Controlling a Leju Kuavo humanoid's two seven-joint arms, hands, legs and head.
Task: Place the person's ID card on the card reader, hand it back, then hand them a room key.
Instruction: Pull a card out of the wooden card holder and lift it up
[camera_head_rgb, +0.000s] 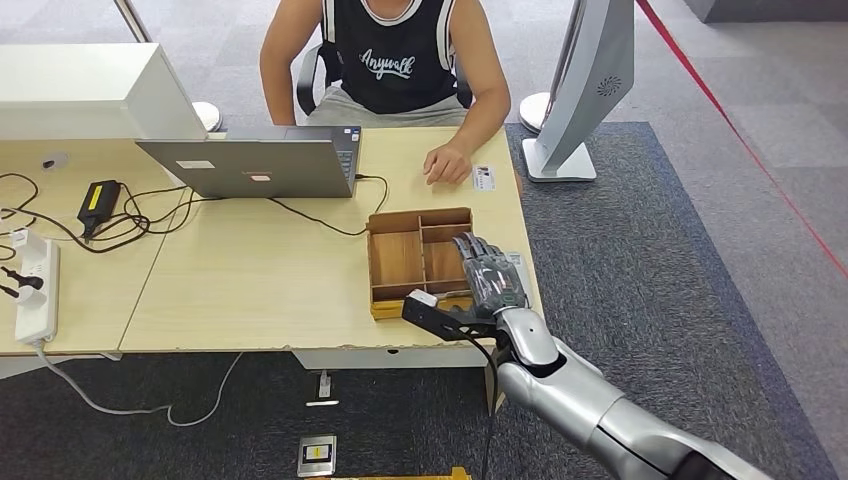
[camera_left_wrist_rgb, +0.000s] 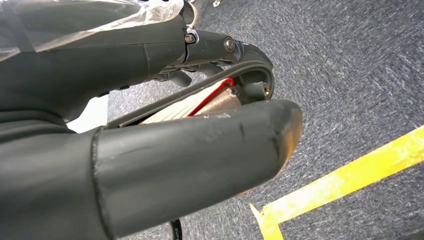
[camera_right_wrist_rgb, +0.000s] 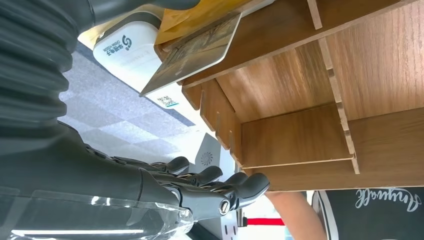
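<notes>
On the bench (camera_head_rgb: 250, 290) sit an open grey laptop (camera_head_rgb: 250, 165), a white power strip (camera_head_rgb: 35, 285) with tangled black cables (camera_head_rgb: 130, 215), and a black adapter (camera_head_rgb: 98, 200), beside grey carpet (camera_head_rgb: 650, 250)

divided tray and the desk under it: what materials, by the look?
Divided tray: looks like wood or wood veneer, brown and matt; grain and slotted dividers show in the right wrist view. Desk: probably pale laminate board, smooth with faint grain print. Solid wood can't be ruled out for either.

right arm (camera_head_rgb: 590, 400): silver shell, jointed segments
right hand (camera_head_rgb: 490, 285): dark, grey ribbed cover, clear plastic wrap
fingers (camera_right_wrist_rgb: 240, 187): black, small silver screws
left hand (camera_left_wrist_rgb: 150, 165): thick grey thumb, scuffed
</notes>
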